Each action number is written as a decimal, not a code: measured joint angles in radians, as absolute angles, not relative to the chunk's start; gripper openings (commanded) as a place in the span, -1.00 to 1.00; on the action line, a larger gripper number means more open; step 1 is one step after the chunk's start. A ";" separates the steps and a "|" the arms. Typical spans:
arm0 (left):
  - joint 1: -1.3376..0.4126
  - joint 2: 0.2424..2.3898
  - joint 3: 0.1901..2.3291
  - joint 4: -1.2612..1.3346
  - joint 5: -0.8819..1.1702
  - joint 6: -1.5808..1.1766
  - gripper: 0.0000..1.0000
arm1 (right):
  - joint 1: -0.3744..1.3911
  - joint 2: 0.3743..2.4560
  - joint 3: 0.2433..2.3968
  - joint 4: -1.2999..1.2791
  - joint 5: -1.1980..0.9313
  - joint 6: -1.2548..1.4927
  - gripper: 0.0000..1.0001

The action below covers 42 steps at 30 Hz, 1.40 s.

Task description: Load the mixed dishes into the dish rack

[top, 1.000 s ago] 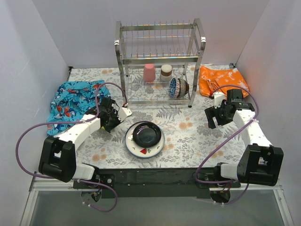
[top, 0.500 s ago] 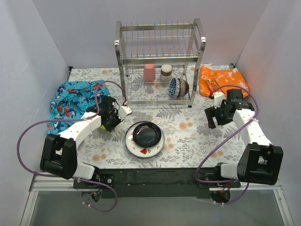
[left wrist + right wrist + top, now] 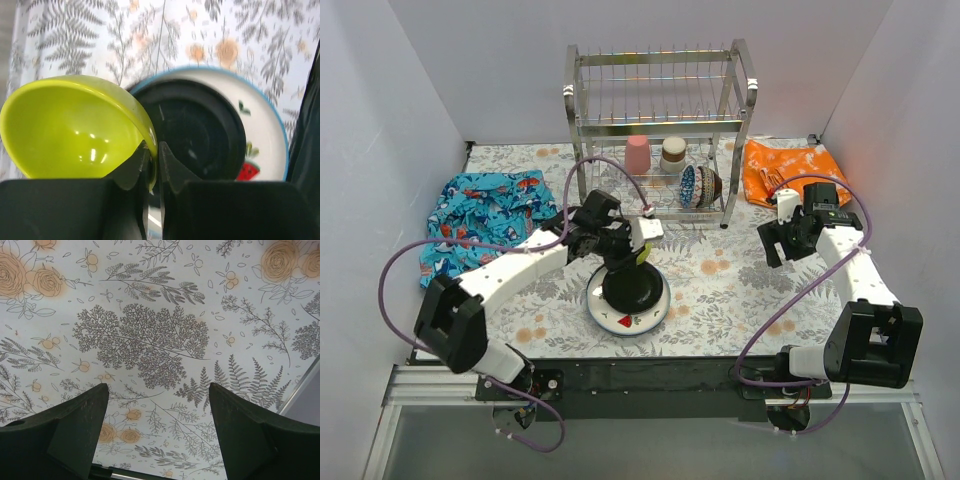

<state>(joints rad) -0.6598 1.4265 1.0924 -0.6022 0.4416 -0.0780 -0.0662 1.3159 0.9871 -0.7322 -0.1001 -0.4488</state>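
Grey-printed table (image 3: 720, 290) carries the chrome dish rack (image 3: 660, 130) at its far edge, and nearer, the white plate (image 3: 262, 125) with the black plate (image 3: 200, 135) on it. Left claw (image 3: 152, 165) pinches the lime bowl (image 3: 70, 130) by its rim above them; right claw (image 3: 157, 387) hangs spread.

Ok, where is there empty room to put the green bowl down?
Bare flowery table lies between the white plate and the right claw, and left of that plate near the front edge. The dish rack has a bottom shelf crowded with cups and bowls; its top shelf is empty.
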 measured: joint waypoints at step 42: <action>-0.491 2.007 1.143 0.844 0.549 -1.504 -1.00 | -0.085 1.228 0.951 -0.808 0.051 -0.464 0.78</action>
<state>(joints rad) -0.4908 2.0068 1.1427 0.8440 0.5491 -1.5036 -0.0849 1.2278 0.9512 -0.8082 0.0509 -0.4637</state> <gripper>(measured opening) 0.062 0.891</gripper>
